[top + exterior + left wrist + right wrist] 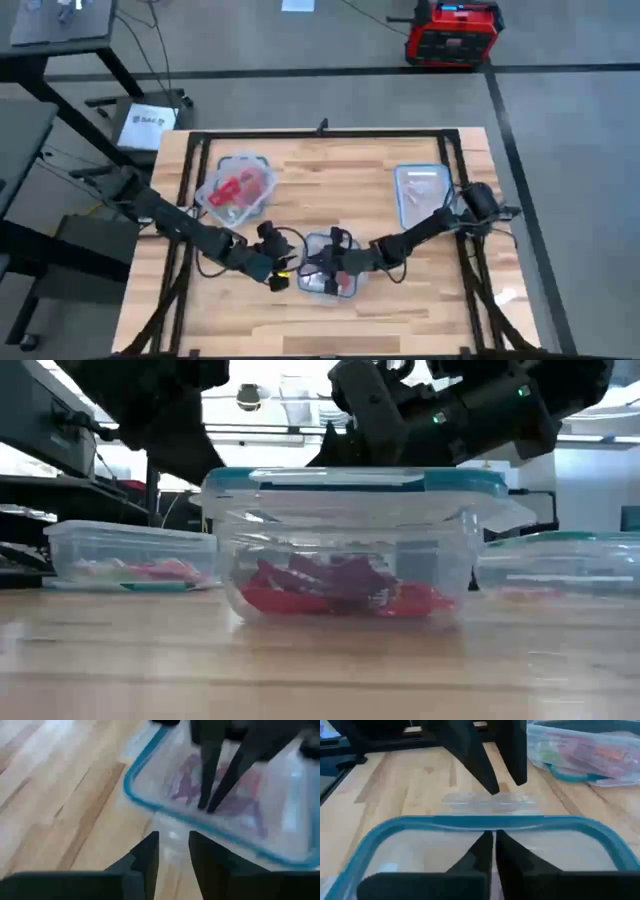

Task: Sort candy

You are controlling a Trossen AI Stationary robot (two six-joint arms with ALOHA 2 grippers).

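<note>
The middle tub (345,540) is standing near the tabletop's (330,170) front edge, about midway along it. It is holding the candy (340,588): red and purple wrapped pieces are lying on its floor, seen through the clear wall. A blue-rimmed lid (355,481) is sitting across its top.

The right hand (493,842) is reaching over this tub from the right, with its two dark fingers pressed together, tips just over the blue rim; whether anything is pinched between them cannot be told. The left hand (173,842) is hovering just off the tub's left side over bare wood, fingers standing a narrow gap apart with nothing between them. The two hands are pointing at each other across the tub's rim.

Farther back, the left tub (237,188) is sitting toward the tabletop's left rear, holding more red and pink candy. The right tub (421,190) is sitting toward the right rear edge beside the right arm; its contents are too faint to tell.

Beyond the tabletop, a red case (452,32) is standing on the floor.
</note>
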